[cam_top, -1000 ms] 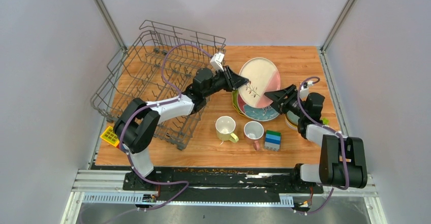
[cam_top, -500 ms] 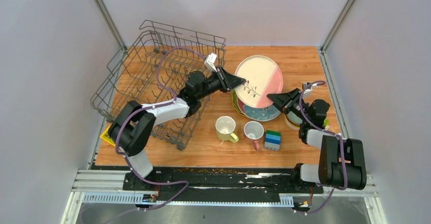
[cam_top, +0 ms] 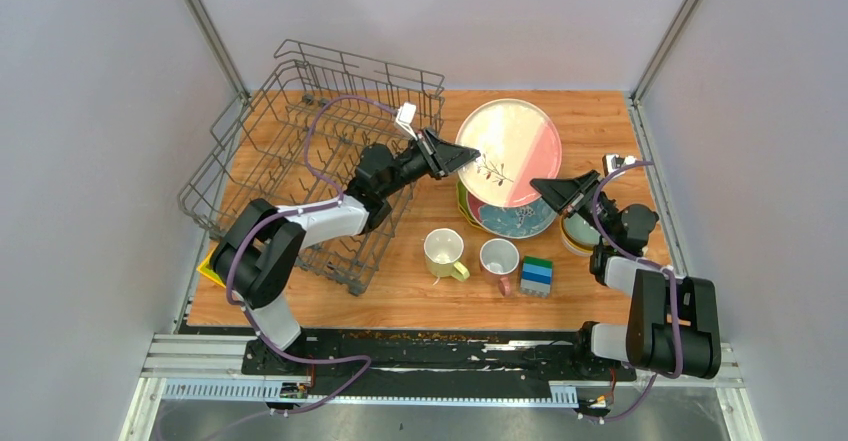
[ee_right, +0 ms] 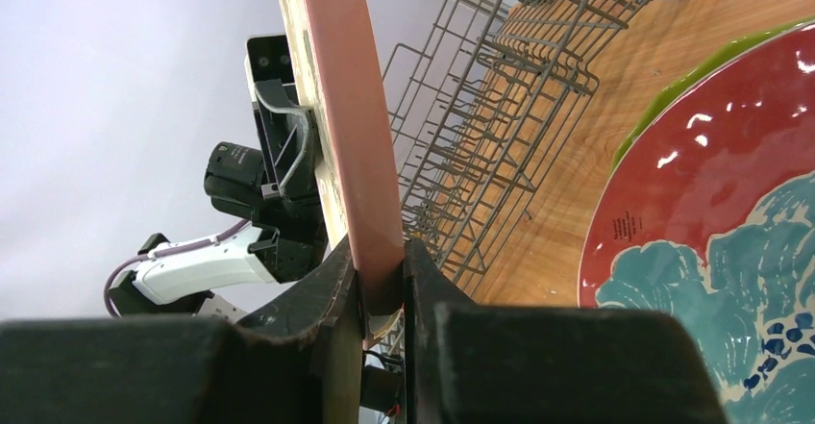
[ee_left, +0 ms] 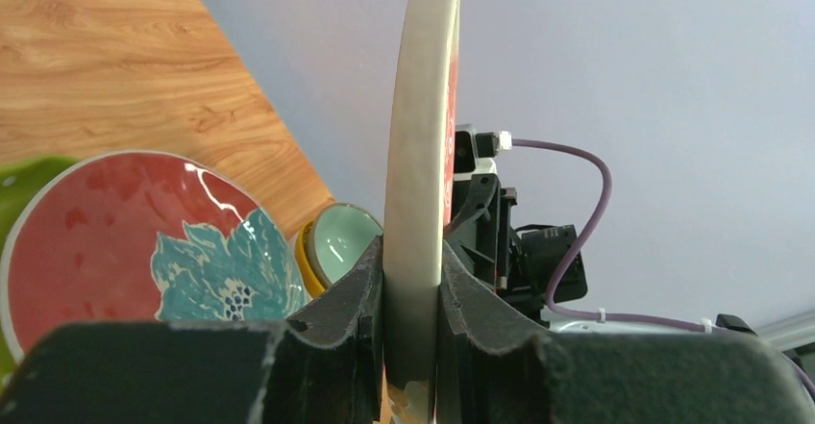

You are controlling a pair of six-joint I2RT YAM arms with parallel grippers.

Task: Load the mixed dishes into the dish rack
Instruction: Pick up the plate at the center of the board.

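Far left on the tabletop (cam_top: 600,121) I've got the rack (cam_top: 300,151), w/ my left arm reaching out over its right side. The left pincer (cam_top: 464,157) is clamped on the left rim of the pink-white plate (cam_top: 512,149); on the wrist cam the rim sits edge-on, squeezed btwn both fingers (ee_left: 360,289). The plate is up off the tabletop, just right of the rack, tipped over the red plate (cam_top: 518,219) that tops the stack. The right pincer (cam_top: 553,193) is closed tight on the plate's lower right rim, pink edge pinched btwn its fingers (ee_right: 336,289). So both pincers have hold of one plate. Nearer me, L to R: yellow mug (cam_top: 443,251), white mug (cam_top: 499,258), blocks (cam_top: 537,275), all standing apart. Far right, green bowl (ee_left: 341,241) nested in an orange one, beside the stack.
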